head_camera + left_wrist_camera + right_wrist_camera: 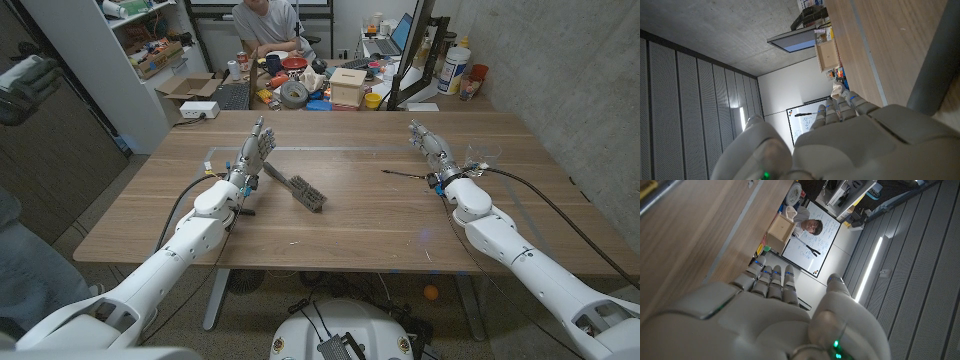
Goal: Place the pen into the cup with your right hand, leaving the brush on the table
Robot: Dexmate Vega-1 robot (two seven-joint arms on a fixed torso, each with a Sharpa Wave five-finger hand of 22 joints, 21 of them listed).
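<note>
The right hand [428, 142] is held on its edge above the desk [360, 215], fingers straight, loosely apart and pointing away from the robot, holding nothing. In the right wrist view the same hand [775, 315] shows its palm and its fingers reaching out above the wood, with nothing between them. That posture reads as waiting, with the grasp not yet begun.

Just beside the right hand, toward the middle of the desk, lies the pen [405, 174], a thin dark stick flat on the wood and pointing roughly across the desk. It sits close to the right wrist, so the hand would probably need to turn and come down on it from above.

The cup is harder to place: a small clear, glinting thing [484, 157] lies near the right hand on its outer side, and it may be the cup, though the head view is too coarse to be sure.

Across the desk, the left hand [255, 152] is also held on its edge in the air, fingers straight and slightly apart, grasping nothing; its palm [860, 140] shows in the left wrist view. The brush [296, 189] lies just beside it, bristle head toward the centre, well apart from the pen, which suits leaving it where it is.

Behind the desk a person [265, 25] sits at a cluttered bench.
</note>
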